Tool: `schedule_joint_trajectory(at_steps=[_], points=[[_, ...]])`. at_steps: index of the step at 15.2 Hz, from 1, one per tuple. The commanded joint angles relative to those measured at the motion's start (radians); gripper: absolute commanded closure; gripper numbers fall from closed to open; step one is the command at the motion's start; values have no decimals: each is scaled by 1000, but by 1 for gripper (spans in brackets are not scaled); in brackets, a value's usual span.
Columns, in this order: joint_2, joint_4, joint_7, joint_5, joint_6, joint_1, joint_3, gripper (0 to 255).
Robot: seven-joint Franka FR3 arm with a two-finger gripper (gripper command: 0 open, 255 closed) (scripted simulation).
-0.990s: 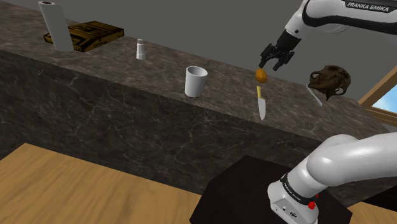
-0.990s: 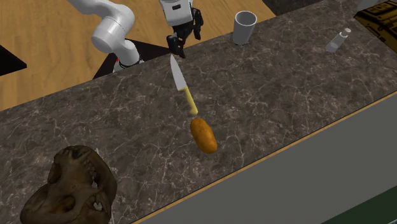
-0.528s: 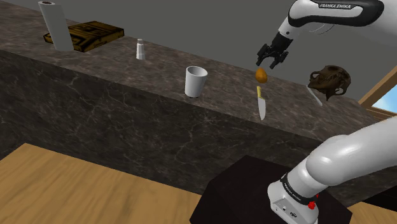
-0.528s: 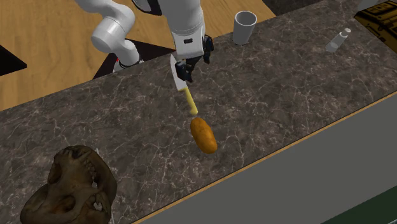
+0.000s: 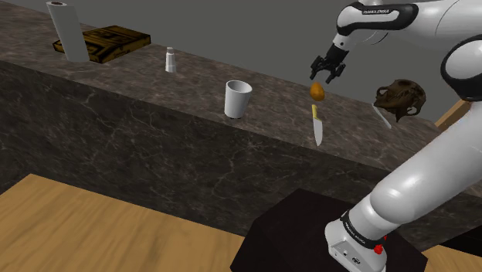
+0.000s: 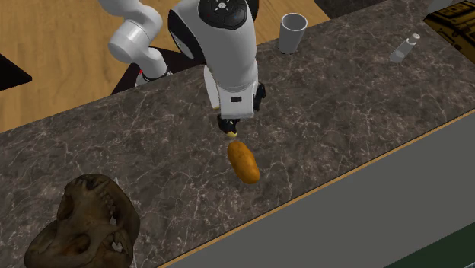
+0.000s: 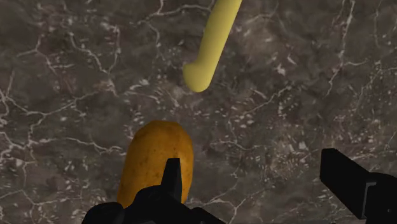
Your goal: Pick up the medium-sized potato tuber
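The potato [image 7: 156, 159] is seen lying on the dark marbled counter [image 7: 76, 76], orange-brown and resting on its side. The gripper [image 5: 324, 76] is held above it, clear of the counter, with the fingers [image 7: 353, 181] spread wide apart and nothing clasped between them. In the wrist view the potato is found under one finger rather than within the gap, and the gap itself is set over bare counter beside the tuber. Contact between that finger and the potato cannot be made out; in the shoulder view a clear space is seen between them. Just past the potato's end a knife [image 5: 317, 124] is laid, its yellow handle [image 7: 210, 44] near the potato but apart from it, and its blade is pointed toward the counter's near edge in the shoulder view. A white cup [image 5: 237, 99] is stood to the shoulder view's left of the knife, a dark skull [image 5: 400, 99] to its right, and a small shaker [image 5: 171, 59] farther left along the counter.
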Motion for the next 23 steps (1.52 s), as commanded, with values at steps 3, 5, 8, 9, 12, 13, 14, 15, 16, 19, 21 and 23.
schedule_joint_trajectory(at_steps=[3,5,8,9,12,13,14,15,16,19,21,23], points=[[164,147,-47,62,-14,-40,-37,0],[244,227,-67,94,-29,-68,-49,0],[370,362,-89,143,-62,-119,-59,0],[413,411,-95,159,-76,-138,-60,0],[440,417,-101,169,-58,-150,-58,0],[440,404,-102,170,-45,-148,-58,0],[441,392,-104,171,-33,-147,-57,0],[443,380,-106,172,-20,-146,-57,0],[444,368,-108,174,-7,-146,-56,0],[447,351,-111,176,12,-145,-55,0],[445,350,-110,175,12,-144,-55,255],[446,351,-111,176,12,-144,-55,255]])
